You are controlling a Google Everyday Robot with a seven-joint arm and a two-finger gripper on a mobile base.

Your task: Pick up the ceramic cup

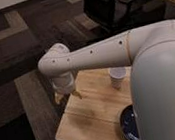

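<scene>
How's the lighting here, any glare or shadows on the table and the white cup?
Camera view: dim room, dark floor; the wooden table is evenly lit, no glare. The ceramic cup looks slightly shaded, its top visible just below the arm. The gripper hangs over the table's left end.

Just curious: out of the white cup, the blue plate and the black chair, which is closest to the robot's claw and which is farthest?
The claw hangs over the left end of the table.
1. Cup: on the table, along its far edge.
2. Plate: at the table's near edge, partly hidden by the arm.
3. Chair: on the floor, well beyond the table.
</scene>
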